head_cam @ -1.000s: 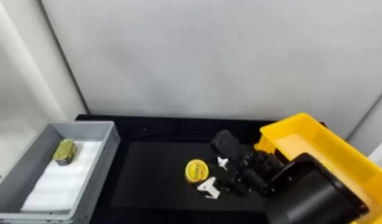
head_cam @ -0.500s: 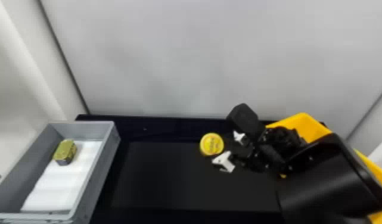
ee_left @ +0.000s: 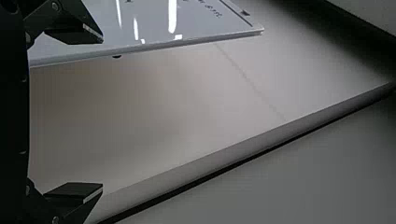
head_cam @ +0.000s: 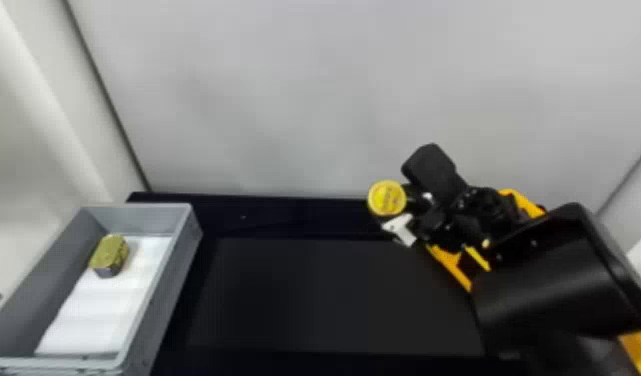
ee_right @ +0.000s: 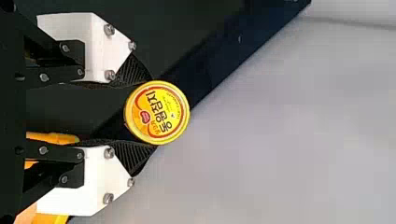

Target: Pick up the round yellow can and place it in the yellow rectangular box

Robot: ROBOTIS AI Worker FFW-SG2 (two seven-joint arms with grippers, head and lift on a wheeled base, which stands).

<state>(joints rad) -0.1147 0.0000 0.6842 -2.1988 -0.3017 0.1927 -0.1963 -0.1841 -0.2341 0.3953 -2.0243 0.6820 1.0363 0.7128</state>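
The right end effector (head_cam: 400, 206) pinches the round yellow can (head_cam: 387, 198) between its two fingers, a pad pressed to either side, near the tips; the can's printed lid faces the head camera, and in that view it overlaps the far edge of the black bench (head_cam: 334, 300), with the pale wall (head_cam: 304, 100) behind; how high it is held I cannot tell.

The yellow rectangular box (head_cam: 639, 350) is at the robot's right, and the right arm (head_cam: 549, 285) lies across it in the head view, hiding most of its inside; strips of rim show around the arm, and the box's left rim stands between the can's side and the inside; the can itself is outside, to the left of that rim.

At the left of the bench, well apart from the can, is a grey box (head_cam: 171, 285); a white liner (head_cam: 104, 310) covers part of its floor, and a gold-topped tin (head_cam: 109, 254) rests within, near its back.

In the left wrist view the left end effector (ee_left: 102, 113) has its fingers spread wide with a gap between; beyond them are a pale surface (ee_left: 187, 107) and a glossy white board (ee_left: 154, 28).
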